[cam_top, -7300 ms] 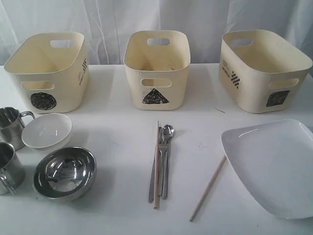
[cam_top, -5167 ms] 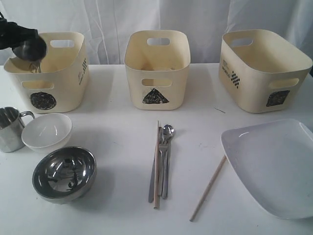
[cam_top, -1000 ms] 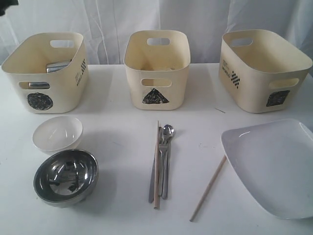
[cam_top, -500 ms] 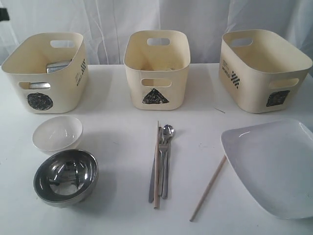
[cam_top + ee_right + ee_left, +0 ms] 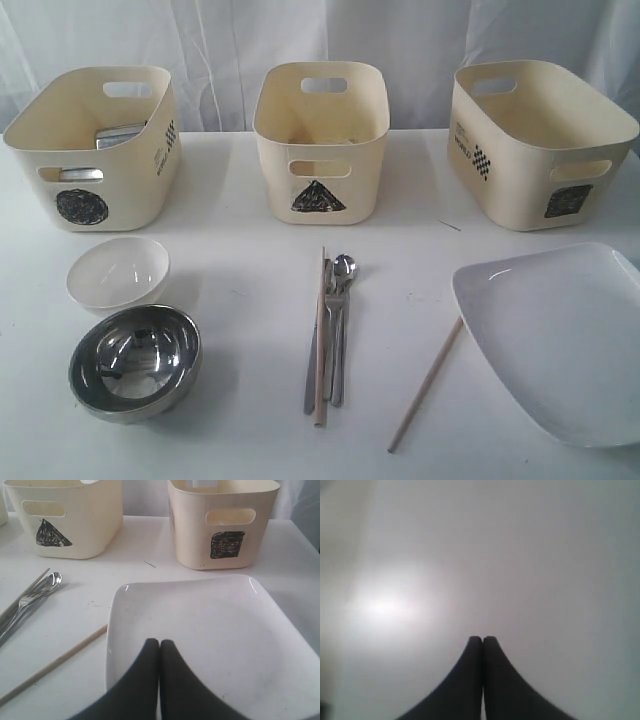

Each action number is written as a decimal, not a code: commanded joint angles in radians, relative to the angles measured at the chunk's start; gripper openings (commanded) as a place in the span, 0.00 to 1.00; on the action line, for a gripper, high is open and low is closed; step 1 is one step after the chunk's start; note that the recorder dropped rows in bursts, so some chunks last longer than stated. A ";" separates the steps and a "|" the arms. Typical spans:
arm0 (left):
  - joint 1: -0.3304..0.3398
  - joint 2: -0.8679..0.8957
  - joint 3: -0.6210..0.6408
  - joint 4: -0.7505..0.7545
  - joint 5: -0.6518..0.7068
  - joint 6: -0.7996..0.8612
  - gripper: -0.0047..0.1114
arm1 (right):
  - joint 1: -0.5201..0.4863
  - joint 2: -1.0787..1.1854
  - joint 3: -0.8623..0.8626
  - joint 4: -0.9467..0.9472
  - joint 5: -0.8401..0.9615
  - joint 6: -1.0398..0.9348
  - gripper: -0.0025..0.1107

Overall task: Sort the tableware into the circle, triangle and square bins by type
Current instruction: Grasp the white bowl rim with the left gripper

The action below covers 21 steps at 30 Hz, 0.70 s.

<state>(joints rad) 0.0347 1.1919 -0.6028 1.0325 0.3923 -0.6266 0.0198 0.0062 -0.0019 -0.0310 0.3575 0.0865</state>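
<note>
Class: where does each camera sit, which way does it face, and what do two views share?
Exterior view: raised before the white table, facing cream plastic circle bin, triangle bin, square bin; no robot part shows.
Left wrist view: on left arm, facing a blurred pale surface past the shut left end effector.
Right wrist view: on right arm, facing triangle bin and square bin across the large white squarish plate; shut right end effector shows.
Shared: exterior and right wrist show that plate.

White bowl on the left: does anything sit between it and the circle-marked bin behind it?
Nothing visible does. Only bare table separates the white bowl from the circle bin. The steel bowl sits on the white bowl's near side, out of that path.
</note>
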 commanded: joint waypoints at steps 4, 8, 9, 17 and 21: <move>-0.031 -0.058 -0.015 -0.875 -0.238 0.232 0.07 | 0.003 -0.006 0.002 -0.005 -0.007 0.005 0.02; -0.064 -0.022 -0.080 -0.971 -0.296 0.232 0.36 | 0.003 -0.006 0.002 -0.005 -0.007 0.005 0.02; -0.076 -0.001 -0.093 -1.002 -0.309 0.226 0.46 | 0.003 -0.006 0.002 -0.005 -0.007 0.005 0.02; -0.148 0.255 -0.152 -1.061 -0.315 0.201 0.58 | 0.003 -0.006 0.002 -0.005 -0.007 0.005 0.02; -0.148 0.353 -0.156 -1.061 -0.358 0.193 0.58 | 0.003 -0.006 0.002 -0.005 -0.007 0.005 0.02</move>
<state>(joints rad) -0.1053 1.4945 -0.7525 -0.0173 0.0645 -0.4181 0.0198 0.0062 -0.0019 -0.0310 0.3575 0.0865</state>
